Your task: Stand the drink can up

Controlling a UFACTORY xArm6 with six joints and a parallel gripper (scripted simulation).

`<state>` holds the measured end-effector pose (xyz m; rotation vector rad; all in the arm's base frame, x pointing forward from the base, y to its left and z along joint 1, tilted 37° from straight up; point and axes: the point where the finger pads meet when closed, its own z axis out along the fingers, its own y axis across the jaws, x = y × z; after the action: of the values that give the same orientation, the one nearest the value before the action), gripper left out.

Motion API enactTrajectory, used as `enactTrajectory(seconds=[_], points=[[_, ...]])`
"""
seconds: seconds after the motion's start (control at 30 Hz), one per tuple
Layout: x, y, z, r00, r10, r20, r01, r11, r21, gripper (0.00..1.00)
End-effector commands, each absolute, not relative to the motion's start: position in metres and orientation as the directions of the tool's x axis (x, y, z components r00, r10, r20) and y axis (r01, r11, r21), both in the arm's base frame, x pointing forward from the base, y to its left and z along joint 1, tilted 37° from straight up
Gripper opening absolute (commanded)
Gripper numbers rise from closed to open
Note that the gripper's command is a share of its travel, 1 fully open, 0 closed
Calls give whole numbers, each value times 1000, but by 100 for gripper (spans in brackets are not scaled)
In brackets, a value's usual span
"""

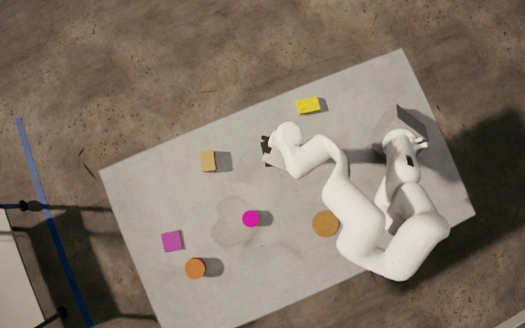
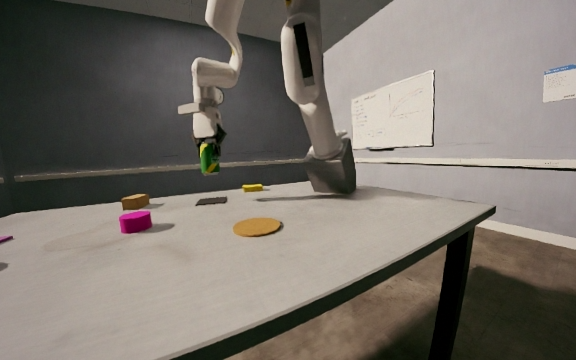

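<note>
Green with yellow stripes, the drink can (image 2: 209, 158) hangs upright in the air, clamped between the fingers of the gripper (image 2: 209, 145), clear of the table (image 2: 318, 260). In the exterior view the can floats above a dark flat square coaster (image 2: 211, 201) that lies on the table top, with open space between them. In the top view the white arm (image 1: 358, 214) hides the can; only the dark gripper parts (image 1: 265, 146) show at the arm's end.

The round cork coaster (image 1: 325, 223) lies flat on the table, at about 4 o'clock from the gripper in the top view and well apart from it, its right edge just beside the arm's elbow. In the exterior view the same coaster (image 2: 256, 227) sits toward the near side of the table, at roughly 5 o'clock from the hanging can.

Other pieces are spread over the table: a yellow block (image 1: 308, 105) at 1 o'clock from the gripper, a tan block (image 1: 208, 160) at about 9 o'clock, a magenta cylinder (image 1: 251, 219) at about 6 o'clock, a magenta flat square (image 1: 171, 240) and an orange cylinder (image 1: 195, 268) further off toward 7 o'clock. The arm's grey base (image 2: 335, 172) stands at the far right part of the table. A whiteboard (image 2: 393, 110) hangs on the right wall.
</note>
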<state>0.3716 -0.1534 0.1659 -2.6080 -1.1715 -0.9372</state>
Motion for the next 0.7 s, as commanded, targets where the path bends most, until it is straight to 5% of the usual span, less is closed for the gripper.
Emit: enactTrajectory(seconds=[0.0,0.67], points=[[372,-151,168,505,633,587,714,-688,128,0],[372,-109,181,518,648,559,732,-674,102,0]])
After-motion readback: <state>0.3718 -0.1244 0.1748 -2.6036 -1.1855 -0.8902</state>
